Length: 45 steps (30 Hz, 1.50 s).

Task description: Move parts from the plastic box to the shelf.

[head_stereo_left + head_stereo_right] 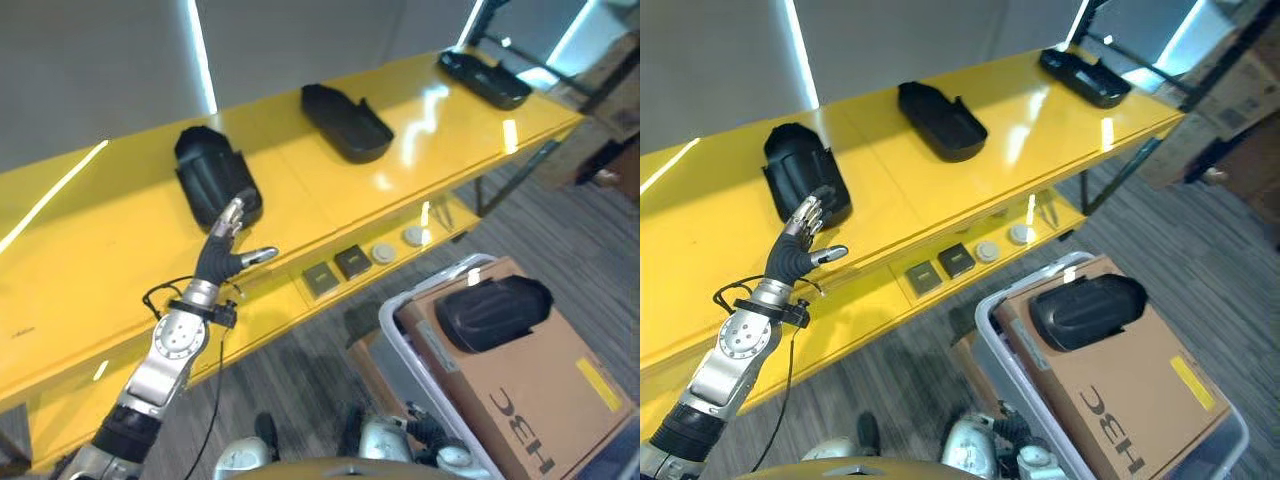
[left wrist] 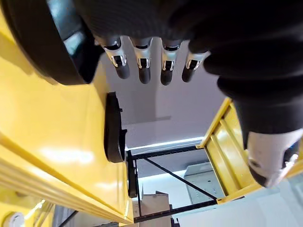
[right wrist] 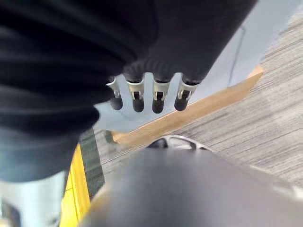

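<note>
- Lying on the yellow shelf (image 1: 120, 230) are three black parts in a row running from left to far right.
- Left part (image 1: 215, 175) is a bulky, rounded shell on the top board.
- Middle part (image 1: 347, 122) is a shallow, tray-like shell, well apart from the left one.
- Far right part (image 1: 484, 78) is a flat, long shell near the shelf's end.
- A fourth black part (image 1: 492, 311), rounded and glossy, rests on a brown cardboard box (image 1: 540, 390) at the near right.
- That cardboard sits in a pale grey plastic box (image 1: 395, 325) on the floor, below and in front of the shelf.
- Left hand (image 1: 226, 250) is raised over the shelf's front edge, just beside the near end of the left part.
- Its fingers (image 2: 143, 66) are straight and spread, thumb out to the side, holding nothing; whether the tips touch the part is unclear.
- Right hand (image 3: 151, 97) hangs low with fingers straight and loose, empty, above grey carpet (image 3: 265, 123).
- On the shelf's lower board lie two dark square pieces (image 1: 338, 271) and two pale round discs (image 1: 399, 245), side by side.
</note>
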Available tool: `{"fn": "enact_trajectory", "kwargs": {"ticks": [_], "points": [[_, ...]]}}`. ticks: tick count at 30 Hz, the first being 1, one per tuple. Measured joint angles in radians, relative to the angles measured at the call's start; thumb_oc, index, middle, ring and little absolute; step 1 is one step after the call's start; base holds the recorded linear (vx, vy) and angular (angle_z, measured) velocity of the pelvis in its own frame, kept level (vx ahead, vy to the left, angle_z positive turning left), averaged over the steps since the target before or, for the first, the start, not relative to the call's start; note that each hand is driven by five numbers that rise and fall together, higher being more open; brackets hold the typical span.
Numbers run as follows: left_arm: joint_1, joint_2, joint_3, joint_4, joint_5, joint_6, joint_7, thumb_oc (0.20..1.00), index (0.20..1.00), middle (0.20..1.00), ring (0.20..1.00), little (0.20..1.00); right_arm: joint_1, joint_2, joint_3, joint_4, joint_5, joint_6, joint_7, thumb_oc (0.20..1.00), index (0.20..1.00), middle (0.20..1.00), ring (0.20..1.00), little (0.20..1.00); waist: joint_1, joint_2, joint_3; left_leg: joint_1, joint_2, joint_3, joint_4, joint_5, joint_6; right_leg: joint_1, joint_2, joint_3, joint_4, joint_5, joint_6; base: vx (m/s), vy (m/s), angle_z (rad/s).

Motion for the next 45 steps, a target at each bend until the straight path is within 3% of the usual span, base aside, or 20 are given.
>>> {"fn": "enact_trajectory", "kwargs": {"ticks": [2, 4, 6, 8, 9, 10, 11, 12, 13, 15, 17, 19, 22, 25, 26, 27, 29, 33, 39, 45], "points": [[0.013, 0.000, 0.023, 0.003, 0.004, 0.000, 0.002, 1.000, 1.000, 1.000, 1.000, 1.000, -0.005, 0.005, 0.003, 0.001, 0.000, -0.005, -0.001, 1.000, 1.000, 1.000, 1.000, 1.000, 0.031, -0.007, -0.006, 0.015, 0.010, 0.062, -0.012, 0.003, -0.018, 0.063, 0.008, -0.045, -0.056, -0.037, -0.009, -0.10, -0.071, -1.32], [0.018, 0.005, 0.038, 0.012, 0.004, -0.008, 0.012, 1.000, 1.000, 1.000, 1.000, 1.000, -0.003, 0.025, 0.021, -0.017, -0.003, -0.007, -0.004, 1.000, 1.000, 1.000, 1.000, 1.000, 0.045, -0.049, -0.022, 0.006, -0.010, 0.120, 0.011, 0.003, -0.036, 0.132, 0.020, -0.070, -0.267, 0.026, -0.060, -0.07, -0.125, -1.51], [0.036, -0.060, 0.045, 0.101, 0.004, -0.012, 0.023, 1.000, 1.000, 1.000, 1.000, 1.000, -0.007, 0.006, 0.044, -0.026, -0.005, -0.014, -0.004, 1.000, 1.000, 1.000, 1.000, 1.000, 0.029, 0.010, -0.040, -0.021, 0.030, 0.041, 0.028, 0.002, -0.065, 0.176, 0.120, 0.011, -0.482, 0.106, -0.067, 0.00, -0.164, -1.28], [0.045, -0.100, 0.040, 0.105, -0.006, -0.011, 0.022, 1.000, 1.000, 1.000, 1.000, 1.000, 0.000, -0.022, 0.078, -0.024, -0.023, -0.012, -0.005, 1.000, 1.000, 1.000, 1.000, 1.000, 0.016, 0.024, -0.047, -0.028, 0.053, 0.017, 0.044, 0.009, -0.077, 0.198, 0.146, 0.033, -0.545, 0.146, -0.081, -0.06, -0.279, -0.52], [0.052, -0.122, 0.037, 0.109, -0.007, -0.015, 0.019, 1.000, 1.000, 1.000, 1.000, 1.000, 0.027, -0.036, 0.074, -0.029, -0.028, -0.010, -0.005, 1.000, 1.000, 1.000, 1.000, 1.000, -0.002, 0.018, -0.048, -0.044, 0.073, -0.005, 0.098, 0.013, -0.110, 0.204, 0.163, 0.032, -0.547, 0.147, -0.088, -0.09, -0.283, 0.06], [0.045, -0.134, 0.041, 0.113, -0.014, -0.019, 0.019, 1.000, 1.000, 1.000, 1.000, 1.000, 0.043, -0.042, 0.073, -0.036, -0.044, -0.013, -0.004, 1.000, 1.000, 1.000, 1.000, 1.000, -0.020, 0.012, -0.048, -0.099, 0.088, -0.057, 0.201, 0.011, -0.118, 0.189, 0.159, 0.025, -0.514, 0.134, -0.100, -0.23, -0.155, -0.03], [0.051, -0.104, 0.047, 0.099, -0.024, -0.020, 0.019, 1.000, 1.000, 1.000, 1.000, 1.000, 0.043, -0.033, 0.080, -0.033, -0.059, -0.012, -0.008, 1.000, 1.000, 1.000, 1.000, 1.000, 0.004, -0.033, -0.025, -0.177, 0.122, -0.092, 0.403, 0.021, -0.135, 0.167, 0.164, 0.064, -0.493, 0.111, -0.137, -0.22, -0.095, -0.29], [0.068, -0.103, 0.060, 0.097, -0.027, -0.020, 0.019, 1.000, 1.000, 1.000, 1.000, 1.000, 0.046, -0.043, 0.090, -0.028, -0.062, -0.011, -0.008, 1.000, 1.000, 1.000, 1.000, 1.000, 0.012, -0.025, -0.022, -0.214, 0.145, -0.140, 0.480, 0.029, -0.143, 0.163, 0.184, 0.070, -0.482, 0.129, -0.155, -0.23, -0.094, -0.93], [0.065, -0.101, 0.060, 0.099, -0.037, -0.020, 0.024, 1.000, 1.000, 1.000, 1.000, 1.000, 0.029, -0.065, 0.127, -0.029, -0.062, -0.012, -0.007, 1.000, 1.000, 1.000, 1.000, 1.000, 0.036, -0.031, 0.007, -0.280, 0.141, -0.269, 0.590, 0.022, -0.205, 0.172, 0.194, 0.116, -0.487, 0.129, -0.160, 0.01, -0.007, -0.95], [0.060, -0.104, 0.059, 0.097, -0.043, -0.022, 0.023, 1.000, 1.000, 1.000, 1.000, 1.000, 0.022, -0.088, 0.140, -0.040, -0.065, -0.008, -0.007, 1.000, 1.000, 1.000, 1.000, 1.000, 0.021, -0.016, 0.018, -0.269, 0.071, -0.375, 0.430, -0.017, -0.220, 0.182, 0.219, 0.148, -0.527, 0.143, -0.158, 0.09, 0.027, -0.67], [0.071, -0.108, 0.060, 0.107, -0.042, -0.022, 0.025, 1.000, 1.000, 1.000, 1.000, 1.000, -0.013, -0.100, 0.147, -0.039, -0.091, -0.009, -0.006, 1.000, 1.000, 1.000, 1.000, 1.000, 0.058, -0.010, 0.016, -0.182, -0.050, -0.623, 0.186, -0.020, -0.196, 0.167, 0.228, 0.262, -0.555, 0.163, -0.134, 0.07, 0.069, -1.19], [0.065, -0.107, 0.064, 0.137, -0.042, -0.022, 0.028, 1.000, 1.000, 1.000, 1.000, 1.000, -0.042, -0.101, 0.146, -0.070, -0.102, -0.010, -0.006, 1.000, 1.000, 1.000, 1.000, 1.000, 0.056, 0.007, 0.017, -0.138, -0.056, -0.728, 0.066, 0.003, -0.172, 0.167, 0.248, 0.329, -0.587, 0.191, -0.141, 0.10, 0.146, -1.33], [0.044, -0.100, 0.035, 0.236, -0.028, -0.022, 0.023, 1.000, 1.000, 1.000, 1.000, 1.000, 0.023, -0.145, 0.115, -0.254, -0.132, -0.029, -0.009, 1.000, 1.000, 1.000, 1.000, 1.000, -0.019, 0.053, 0.005, -0.142, -0.009, -0.621, 0.119, 0.017, -0.160, 0.192, 0.243, 0.279, -0.618, 0.225, -0.145, 0.07, 0.232, -0.58], [0.075, -0.049, 0.027, 0.292, 0.003, -0.017, 0.026, 1.000, 1.000, 1.000, 1.000, 1.000, 0.123, -0.171, 0.069, -0.472, -0.139, -0.042, -0.029, 1.000, 1.000, 1.000, 1.000, 1.000, -0.080, 0.044, -0.002, -0.140, -0.047, -0.553, 0.120, 0.018, -0.114, 0.162, 0.169, 0.313, -0.612, 0.209, -0.112, 0.04, 0.227, -0.32], [0.075, -0.049, 0.027, 0.292, 0.003, -0.017, 0.026, 1.000, 1.000, 1.000, 1.000, 1.000, 0.123, -0.171, 0.069, -0.472, -0.139, -0.042, -0.029, 1.000, 1.000, 1.000, 1.000, 1.000, -0.080, 0.044, -0.002, -0.140, -0.047, -0.553, 0.120, 0.018, -0.114, 0.162, 0.169, 0.313, -0.612, 0.209, -0.112, 0.04, 0.141, -1.20], [0.140, -0.031, 0.026, 0.350, 0.038, 0.002, 0.025, 1.000, 1.000, 1.000, 1.000, 1.000, 0.184, -0.173, 0.052, -0.654, -0.179, -0.066, -0.036, 1.000, 1.000, 1.000, 1.000, 1.000, -0.088, 0.042, -0.001, -0.107, -0.072, -0.454, 0.019, 0.059, -0.068, 0.135, 0.132, 0.405, -0.636, 0.209, -0.088, 0.05, 0.145, -1.08], [0.195, -0.089, 0.030, 0.403, 0.016, -0.003, 0.021, 1.000, 1.000, 1.000, 1.000, 1.000, 0.256, -0.171, 0.026, -0.867, -0.181, -0.061, -0.036, 1.000, 1.000, 1.000, 1.000, 1.000, -0.097, 0.031, -0.007, -0.077, -0.103, -0.415, -0.038, 0.082, -0.042, 0.188, 0.100, 0.440, -0.646, 0.221, -0.052, 0.05, 0.140, -0.82], [0.242, -0.098, -0.013, 0.476, 0.013, 0.007, 0.017, 1.000, 1.000, 1.000, 1.000, 1.000, 0.221, -0.170, -0.022, -1.159, -0.181, -0.138, -0.055, 1.000, 1.000, 1.000, 1.000, 1.000, -0.100, 0.029, -0.007, -0.075, -0.121, -0.378, -0.038, 0.089, -0.023, 0.201, 0.080, 0.445, -0.647, 0.220, 0.003, 0.00, 0.058, -0.29], [0.189, -0.127, -0.100, 0.613, 0.065, 0.026, 0.047, 1.000, 1.000, 1.000, 1.000, 1.000, 0.054, -0.178, -0.006, -1.017, -0.176, -0.156, -0.108, 1.000, 1.000, 1.000, 1.000, 1.000, -0.083, 0.033, -0.011, -0.089, -0.096, -0.390, -0.044, 0.086, -0.055, 0.198, 0.109, 0.434, -0.646, 0.196, -0.002, -0.04, -0.005, 0.04], [0.038, -0.185, -0.213, 0.825, 0.157, 0.058, 0.076, 1.000, 1.000, 1.000, 1.000, 1.000, -0.316, -0.152, 0.073, -0.658, -0.165, -0.072, -0.234, 1.000, 1.000, 1.000, 1.000, 1.000, -0.043, 0.026, 0.030, -0.231, -0.050, -0.441, -0.038, 0.154, -0.086, 0.078, 0.161, 0.381, -0.643, 0.232, -0.024, -0.16, -0.039, 0.20]]}}
